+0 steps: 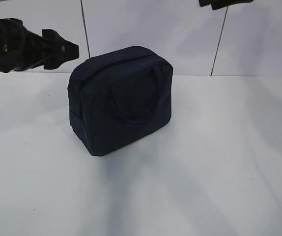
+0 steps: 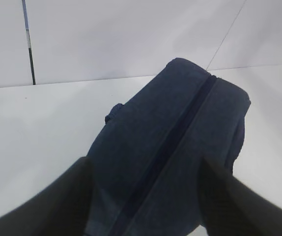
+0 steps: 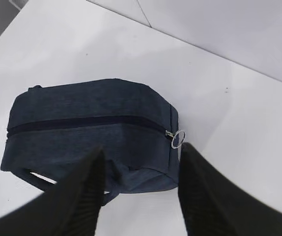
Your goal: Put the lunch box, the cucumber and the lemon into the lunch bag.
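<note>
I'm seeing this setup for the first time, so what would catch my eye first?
The dark navy lunch bag stands alone mid-table, zipped shut. Its metal ring pull glints at one end of the zipper in the right wrist view. Both grippers, left and right, hover open above it, holding nothing.

slanted exterior, both wrists above lunch bag (image 1: 120, 101)
</note>
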Tool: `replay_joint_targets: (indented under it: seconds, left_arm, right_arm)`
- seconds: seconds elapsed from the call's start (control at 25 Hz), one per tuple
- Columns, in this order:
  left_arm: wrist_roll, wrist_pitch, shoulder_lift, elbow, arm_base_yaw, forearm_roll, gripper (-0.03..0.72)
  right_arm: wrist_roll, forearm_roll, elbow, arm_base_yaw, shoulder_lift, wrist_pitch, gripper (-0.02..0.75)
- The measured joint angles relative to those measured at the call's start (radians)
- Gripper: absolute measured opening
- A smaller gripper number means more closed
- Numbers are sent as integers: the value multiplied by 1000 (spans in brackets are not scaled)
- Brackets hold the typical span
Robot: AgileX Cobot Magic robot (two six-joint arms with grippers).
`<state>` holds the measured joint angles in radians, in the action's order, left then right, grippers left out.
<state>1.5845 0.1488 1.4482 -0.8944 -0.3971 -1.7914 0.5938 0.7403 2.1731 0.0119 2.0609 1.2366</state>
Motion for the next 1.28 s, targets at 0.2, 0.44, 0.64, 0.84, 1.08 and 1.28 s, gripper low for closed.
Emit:
replay_joint_targets:
  seconds: [0.2,0.44,0.64,0.84,1.08,1.28]
  left_arm:
    - [-166,202,0,0,113,342,470]
    - [-346,311,-16,-50,198,701,469]
    - [-457,325,-74,-116,248,868,468]
    - [-718,437,-126,-200,306,1195,468]
    - [-900,534,-198,-219,323,1318,468]
    - [-962,589,-282,-219,328,1325,468]
  right_arm:
    - [-13,-5,0,0,-61,6,372]
    - [-46,-89,0,34,-119,8,369]
    - [-96,-224,-40,75,-198,15,369]
    - [-135,-280,-139,79,-282,17,369]
    - [-141,-310,-390,79,-432,-37,368]
    - [-97,-303,-640,79,-599,-204,368]
